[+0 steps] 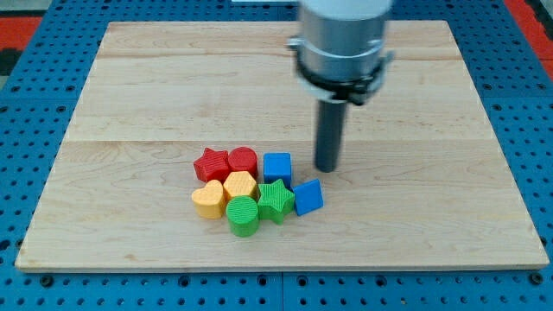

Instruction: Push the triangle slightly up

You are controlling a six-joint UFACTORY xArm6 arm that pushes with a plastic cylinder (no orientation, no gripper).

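The blue triangle-like block (pixel 308 197) lies at the right end of a tight cluster near the board's bottom centre. My tip (pixel 327 169) rests on the board just above and slightly right of it, and right of the blue cube (pixel 277 166), with a small gap to both. The cluster also holds a red star (pixel 211 163), a red round block (pixel 244 161), a yellow heart (pixel 207 199), a yellow hexagon (pixel 240 185), a green star (pixel 276 200) and a green cylinder (pixel 243 216).
The wooden board (pixel 155 78) lies on a blue perforated table (pixel 26 130). The arm's grey body (pixel 341 43) hangs over the board's upper middle.
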